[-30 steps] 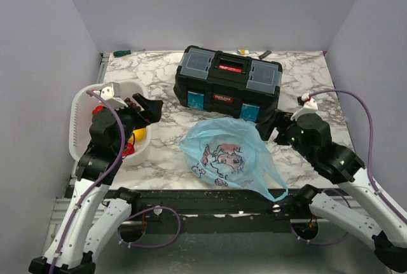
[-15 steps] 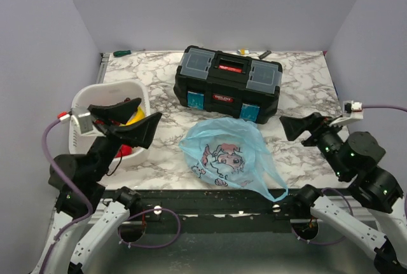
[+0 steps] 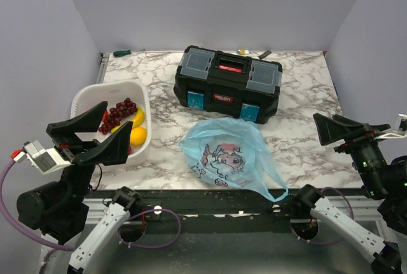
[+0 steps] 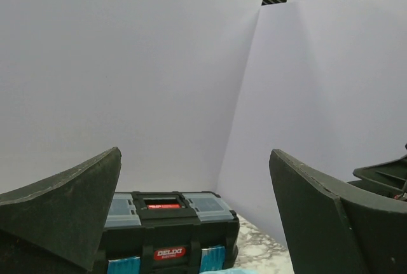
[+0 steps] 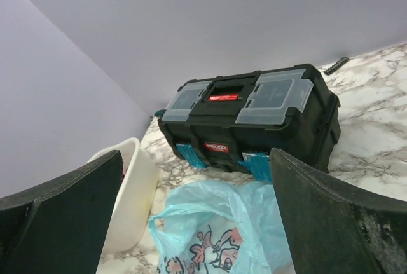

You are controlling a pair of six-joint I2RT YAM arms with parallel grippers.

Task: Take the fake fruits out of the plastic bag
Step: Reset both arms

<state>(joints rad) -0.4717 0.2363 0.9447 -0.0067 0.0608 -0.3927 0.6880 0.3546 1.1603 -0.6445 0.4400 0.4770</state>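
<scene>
The light-blue plastic bag lies crumpled on the marble table in front of the toolbox, its cartoon print up and one handle trailing to the near right. It also shows in the right wrist view. I cannot see inside it. A dark red grape bunch, a yellow banana and an orange-yellow round fruit lie in the white basket. A red fruit shows partly beside them. My left gripper hangs open and empty high over the basket. My right gripper is open and empty, raised right of the bag.
A black toolbox with a red label stands shut behind the bag; it shows in the left wrist view and the right wrist view. A green-handled tool and small items lie along the back edge. Purple walls close in the sides.
Both arms have pulled back toward the near edge and risen, jaws staying open. The left gripper has left the basket, so the fruits in it now show.
</scene>
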